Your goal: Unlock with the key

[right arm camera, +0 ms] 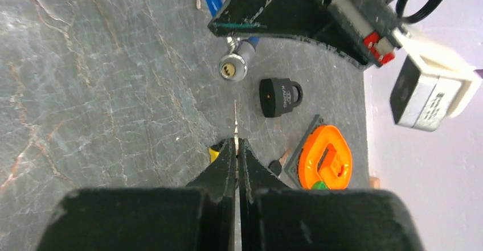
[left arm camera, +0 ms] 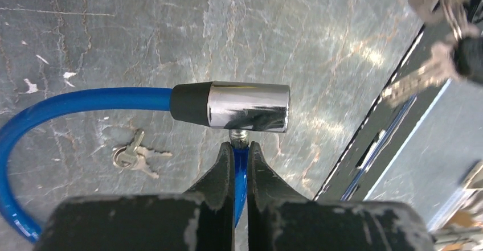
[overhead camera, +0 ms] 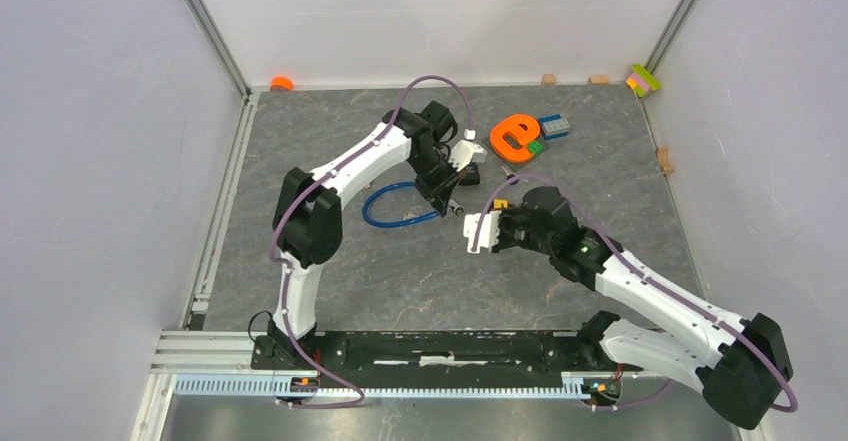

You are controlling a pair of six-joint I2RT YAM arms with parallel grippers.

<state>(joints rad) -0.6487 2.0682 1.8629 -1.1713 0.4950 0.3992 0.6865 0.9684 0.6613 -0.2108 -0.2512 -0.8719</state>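
A blue cable lock (left arm camera: pixel 85 100) lies on the grey table, and its chrome lock cylinder (left arm camera: pixel 248 107) is lifted a little. My left gripper (left arm camera: pixel 240 148) is shut on the blue cable just behind the cylinder. In the right wrist view the cylinder's keyhole end (right arm camera: pixel 232 68) faces my right gripper (right arm camera: pixel 237 144). That gripper is shut on a key (right arm camera: pixel 236 120) seen edge-on. The key's tip points at the keyhole and stops a short way from it. In the top view both grippers meet near the table's middle, the left (overhead camera: pixel 443 199) and the right (overhead camera: pixel 476 225).
A spare pair of keys (left arm camera: pixel 134 157) lies on the table inside the cable loop. A black padlock (right arm camera: pixel 279 96) lies right of the cylinder. An orange e-shaped block (overhead camera: pixel 515 136) on toy bricks sits behind it. Small blocks line the back wall.
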